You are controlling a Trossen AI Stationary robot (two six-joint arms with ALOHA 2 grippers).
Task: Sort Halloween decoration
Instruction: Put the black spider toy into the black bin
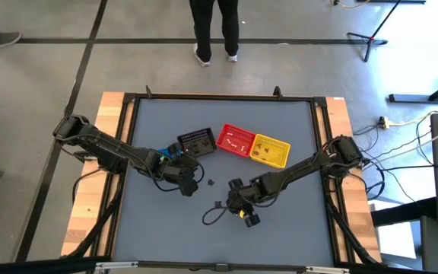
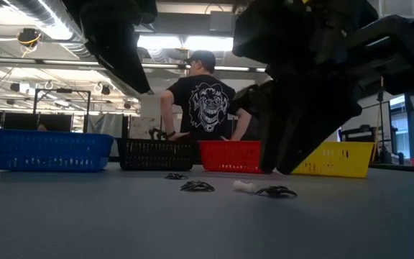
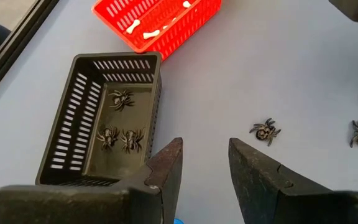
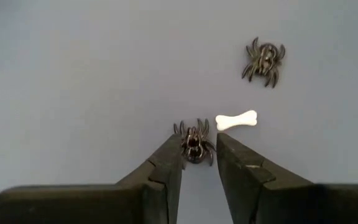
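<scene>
The worktop [image 1: 158, 228] is a grey sheet in a dark frame; a person [image 2: 201, 97] in a black printed shirt stands beyond its far edge.

The left arm reaches in from the left edge; the left gripper [image 3: 205, 167] hangs over the middle of the worktop, just beside the near wall of the black basket, its fingers [image 3: 166, 171] apart with nothing between them. The right arm reaches in from the right edge; the right gripper [image 4: 199, 155] is low over the worktop toward the near edge, its fingers [image 4: 241, 168] apart, with a black spider [image 4: 193, 141] lying at the tips between them; whether the tips touch it cannot be told.

Four baskets stand in a row across the centre, toward the far edge: blue basket [image 2: 51, 150], black basket [image 3: 107, 118], red basket [image 1: 235, 139], yellow basket [image 1: 271, 150]; the red and yellow ones touch side by side.

Halloween decoration, by location:
- black basket: three spiders [image 3: 120, 138] on its floor;
- red basket: white bones [image 3: 150, 33];
- yellow basket: small dark pieces [image 1: 265, 152], kind not discernible;
- open worktop, between the two grippers: a white bone [image 4: 236, 120] just beside the spider at the right gripper; a second spider [image 4: 264, 60] near it; a third spider [image 3: 265, 131] lies nearer the black basket.
</scene>
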